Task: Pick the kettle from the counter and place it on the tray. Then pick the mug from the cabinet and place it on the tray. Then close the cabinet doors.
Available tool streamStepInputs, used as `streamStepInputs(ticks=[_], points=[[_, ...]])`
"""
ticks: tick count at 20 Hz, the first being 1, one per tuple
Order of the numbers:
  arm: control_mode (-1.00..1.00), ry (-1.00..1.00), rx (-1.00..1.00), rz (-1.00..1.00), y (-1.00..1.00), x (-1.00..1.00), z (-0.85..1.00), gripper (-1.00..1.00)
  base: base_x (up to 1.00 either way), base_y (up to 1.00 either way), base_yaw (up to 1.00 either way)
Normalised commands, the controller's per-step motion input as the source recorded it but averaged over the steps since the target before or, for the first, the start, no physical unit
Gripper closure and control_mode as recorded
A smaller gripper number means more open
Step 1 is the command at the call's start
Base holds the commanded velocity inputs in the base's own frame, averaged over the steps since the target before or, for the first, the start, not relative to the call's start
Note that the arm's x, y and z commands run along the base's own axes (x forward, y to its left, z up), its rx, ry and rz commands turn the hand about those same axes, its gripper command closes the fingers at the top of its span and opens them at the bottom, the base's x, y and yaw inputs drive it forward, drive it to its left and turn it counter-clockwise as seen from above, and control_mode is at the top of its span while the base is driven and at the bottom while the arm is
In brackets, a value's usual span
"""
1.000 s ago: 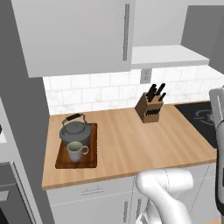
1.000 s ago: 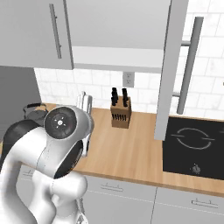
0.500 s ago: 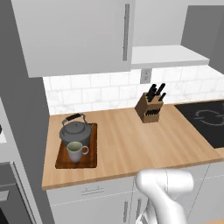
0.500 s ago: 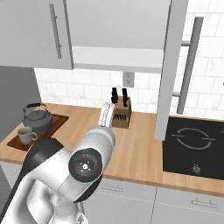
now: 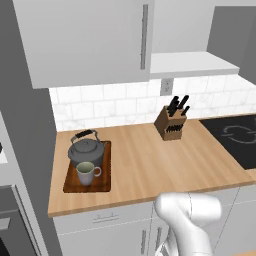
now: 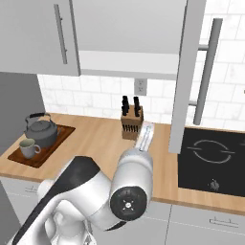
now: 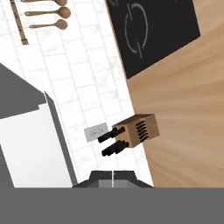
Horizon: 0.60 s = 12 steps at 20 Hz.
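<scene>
The dark grey kettle (image 5: 86, 149) and the small grey-green mug (image 5: 86, 173) both stand on the brown tray (image 5: 103, 186) at the left end of the wooden counter (image 5: 145, 165). In the right base view the kettle (image 6: 42, 130) and mug (image 6: 28, 148) sit on the tray (image 6: 61, 136) at far left. The cabinet's left door (image 5: 85, 40) is closed. Its right door (image 6: 184, 72) stands open, edge-on, leaving the white shelf (image 5: 190, 64) bare. My gripper (image 7: 113, 177) is shut on nothing and points toward the tiled wall by the knife block.
A wooden knife block (image 5: 170, 122) stands mid-counter under a wall outlet (image 5: 166, 86). The black hob (image 6: 210, 158) lies to the right. My bent arm (image 6: 127, 191) fills the foreground in front of the counter. Wooden spoons (image 7: 43, 13) hang on the wall.
My arm has swung right across the right base view and its elbow has dropped lower. Kettle, mug, tray and doors have stayed put.
</scene>
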Motion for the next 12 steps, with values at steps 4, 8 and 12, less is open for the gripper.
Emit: streamStepInputs(ticks=[4, 8, 12], points=[[-1.0, -0.09, 0.04, 0.0, -0.58, -0.26, 0.0, 1.0, 0.0, 0.0, 0.0], [-1.0, -0.15, 0.03, 0.0, -0.61, -0.37, 0.0, 1.0, 0.0, 0.0, 0.0], [-1.0, -0.17, 0.03, 0.0, -0.55, -0.33, 0.0, 1.0, 0.0, 0.0, 0.0]])
